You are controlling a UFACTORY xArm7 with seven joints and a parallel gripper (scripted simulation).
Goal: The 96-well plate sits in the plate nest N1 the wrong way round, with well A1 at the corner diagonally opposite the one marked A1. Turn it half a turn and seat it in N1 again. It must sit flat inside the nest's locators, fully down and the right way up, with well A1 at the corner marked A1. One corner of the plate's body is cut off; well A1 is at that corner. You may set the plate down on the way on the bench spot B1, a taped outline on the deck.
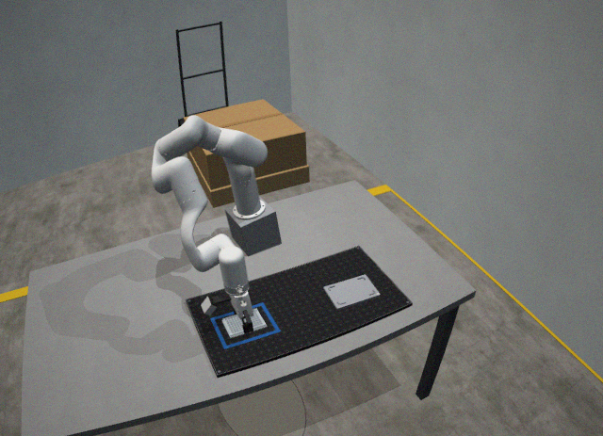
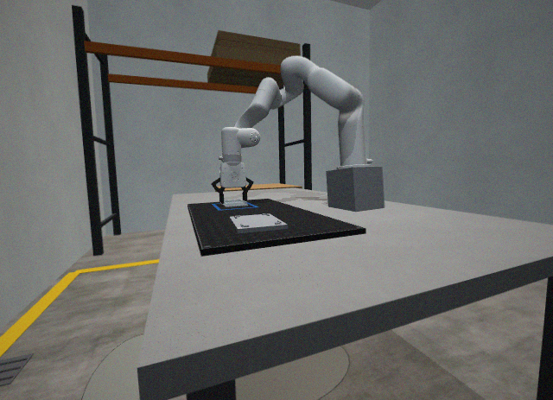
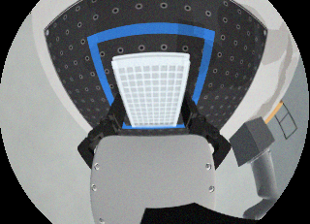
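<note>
The white 96-well plate [image 1: 241,324] sits inside the blue taped outline B1 [image 1: 246,326] at the left end of the black deck. It also shows in the exterior view [image 2: 234,203] and in the wrist view [image 3: 153,95]. My gripper [image 1: 245,323] stands straight down over the plate, its black fingers shut on the plate's two long sides [image 3: 154,122]. The plate is low, at or just above the deck; I cannot tell which. The cut corner is too small to make out. The plate nest N1 [image 1: 351,291] is empty, a light slab with dark corner locators, toward the deck's right end [image 2: 257,222].
The black perforated deck [image 1: 298,306] lies on a grey table. The arm's grey base block [image 1: 252,229] stands behind the deck. The small grey thing just left of B1 in the top view is my wrist camera. A cardboard box [image 1: 251,147] and a rack stand beyond the table.
</note>
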